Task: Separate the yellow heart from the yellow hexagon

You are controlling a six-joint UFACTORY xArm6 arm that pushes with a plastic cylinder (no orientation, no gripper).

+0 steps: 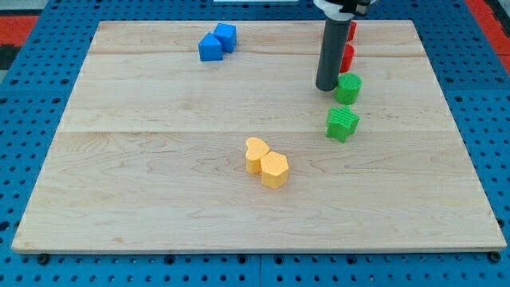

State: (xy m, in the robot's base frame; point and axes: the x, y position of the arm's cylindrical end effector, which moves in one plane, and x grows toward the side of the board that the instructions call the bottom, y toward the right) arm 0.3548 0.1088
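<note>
The yellow heart and the yellow hexagon lie touching near the middle of the wooden board, the heart to the upper left of the hexagon. My tip is at the lower end of the dark rod in the view's upper right, well away from both yellow blocks. It stands just left of a round green block.
A second green block lies below the first. Two red blocks sit partly behind the rod. Two blue blocks touch at the view's top left.
</note>
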